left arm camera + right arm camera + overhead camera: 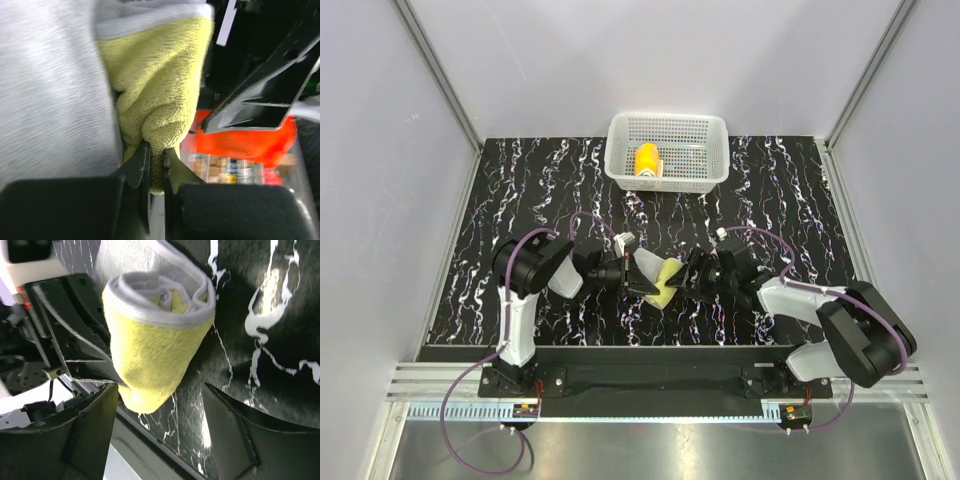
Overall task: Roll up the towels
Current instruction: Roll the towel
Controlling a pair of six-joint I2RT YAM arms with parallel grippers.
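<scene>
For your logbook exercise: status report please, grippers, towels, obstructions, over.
Left gripper shut on grey-yellow towel, rolled. Right gripper open at its end. Orange towel in basket. Nothing blocking.

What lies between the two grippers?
The rolled grey and yellow-green towel, pinched by the left gripper, the right gripper open facing it; the top view shows it.
</scene>
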